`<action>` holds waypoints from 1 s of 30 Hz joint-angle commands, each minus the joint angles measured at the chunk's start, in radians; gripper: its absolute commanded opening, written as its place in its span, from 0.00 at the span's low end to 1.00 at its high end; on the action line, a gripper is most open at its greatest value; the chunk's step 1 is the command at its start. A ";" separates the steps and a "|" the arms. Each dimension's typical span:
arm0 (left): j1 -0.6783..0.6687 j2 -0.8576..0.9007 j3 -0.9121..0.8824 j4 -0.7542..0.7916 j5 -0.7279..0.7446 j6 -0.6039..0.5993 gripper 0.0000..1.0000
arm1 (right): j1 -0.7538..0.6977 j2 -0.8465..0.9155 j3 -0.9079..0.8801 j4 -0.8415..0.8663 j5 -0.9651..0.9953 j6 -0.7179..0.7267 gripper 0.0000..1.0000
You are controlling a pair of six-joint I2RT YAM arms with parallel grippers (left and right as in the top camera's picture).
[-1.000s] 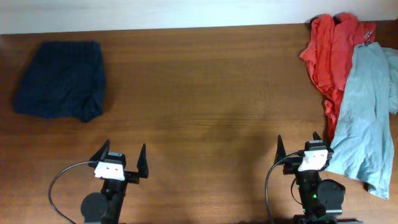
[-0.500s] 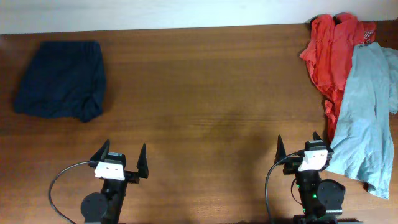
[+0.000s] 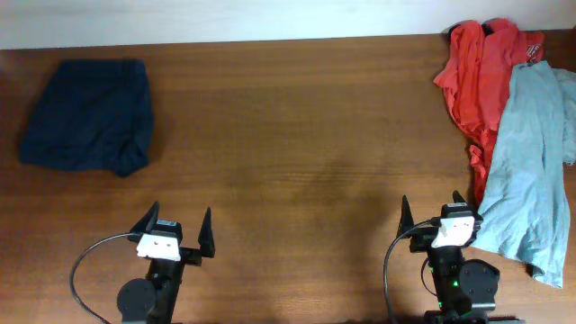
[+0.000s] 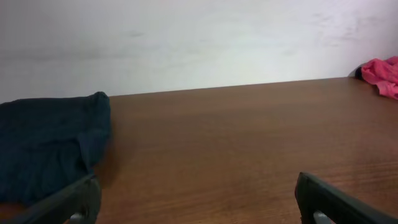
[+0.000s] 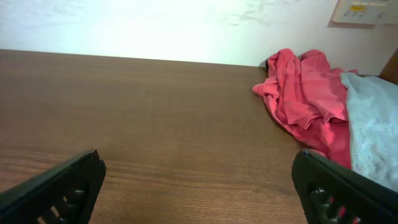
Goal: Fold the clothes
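A folded dark navy garment (image 3: 85, 115) lies at the table's back left; it also shows in the left wrist view (image 4: 43, 143). A crumpled red shirt (image 3: 479, 76) lies at the back right, partly under a light grey-blue shirt (image 3: 526, 162) spread along the right edge. Both show in the right wrist view, red (image 5: 305, 93) and grey-blue (image 5: 376, 124). My left gripper (image 3: 174, 229) is open and empty near the front edge. My right gripper (image 3: 433, 212) is open and empty, just left of the grey-blue shirt.
The brown wooden table (image 3: 297, 153) runs back to a white wall (image 4: 199, 37). Black cables loop beside each arm base at the front edge. A small wall plate (image 5: 367, 11) sits on the wall at the right.
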 commanded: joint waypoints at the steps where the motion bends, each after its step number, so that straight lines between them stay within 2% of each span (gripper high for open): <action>1: 0.005 -0.010 -0.006 -0.001 -0.010 0.004 0.99 | -0.007 -0.009 -0.009 0.001 0.013 -0.002 0.98; 25: 0.005 -0.008 -0.006 0.004 -0.007 0.003 0.99 | -0.007 -0.010 -0.009 0.050 0.015 -0.002 0.99; 30: 0.002 -0.008 -0.006 0.026 0.082 0.000 0.99 | -0.007 -0.009 -0.005 0.098 -0.064 0.014 0.99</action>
